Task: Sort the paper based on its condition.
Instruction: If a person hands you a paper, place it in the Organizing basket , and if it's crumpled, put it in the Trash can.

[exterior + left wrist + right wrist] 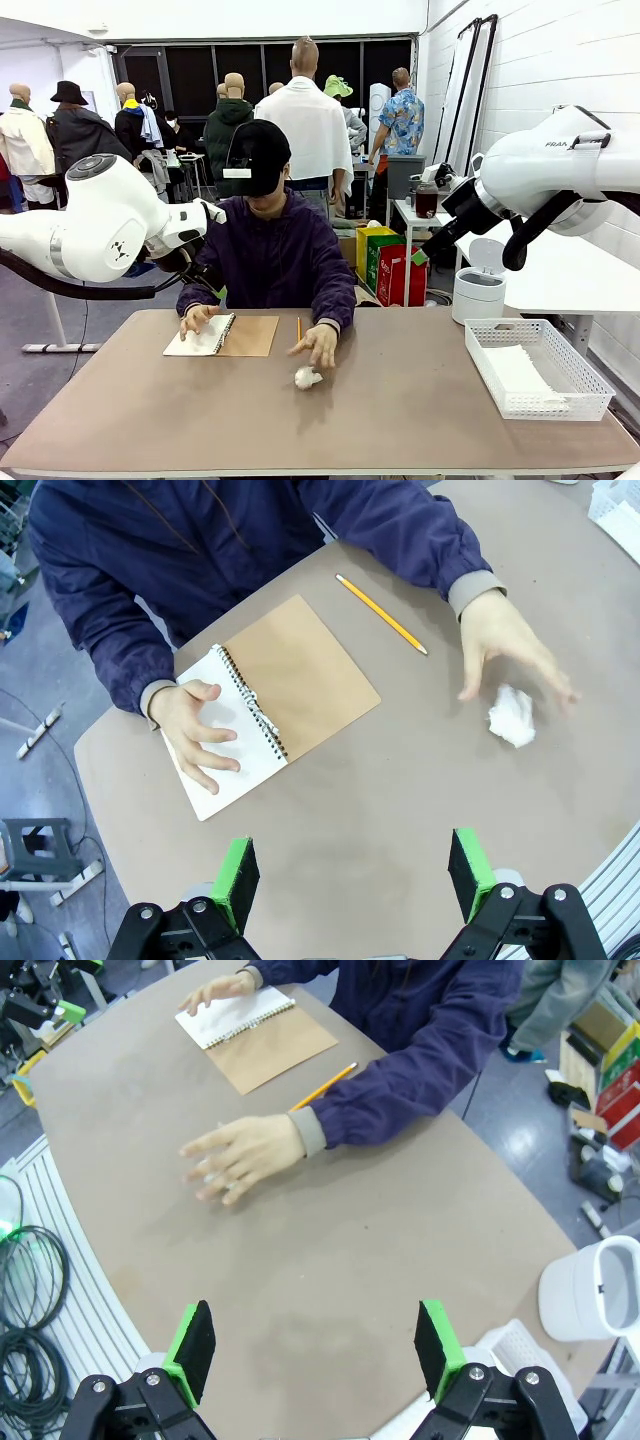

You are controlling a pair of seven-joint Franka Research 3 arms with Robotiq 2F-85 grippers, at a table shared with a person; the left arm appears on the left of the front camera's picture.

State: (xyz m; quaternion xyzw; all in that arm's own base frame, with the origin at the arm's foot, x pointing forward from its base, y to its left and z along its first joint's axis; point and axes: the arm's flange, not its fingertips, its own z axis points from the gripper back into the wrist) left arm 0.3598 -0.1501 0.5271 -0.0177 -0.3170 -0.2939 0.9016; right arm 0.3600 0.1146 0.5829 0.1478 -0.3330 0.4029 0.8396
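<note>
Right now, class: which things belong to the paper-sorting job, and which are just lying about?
Job: crumpled paper ball; flat sheets in the tray; white bin.
Lying about: notepad; pencil.

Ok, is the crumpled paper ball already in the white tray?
No, the crumpled paper ball lies on the table by the person's hand, apart from the white tray.

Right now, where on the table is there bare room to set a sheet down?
The near half of the brown table is bare, from the crumpled white paper ball across to the white mesh tray. The near-left corner is free too. It is crowded at the far edge: the spiral-bound notepad, the yellow pencil and the person's hands.
</note>
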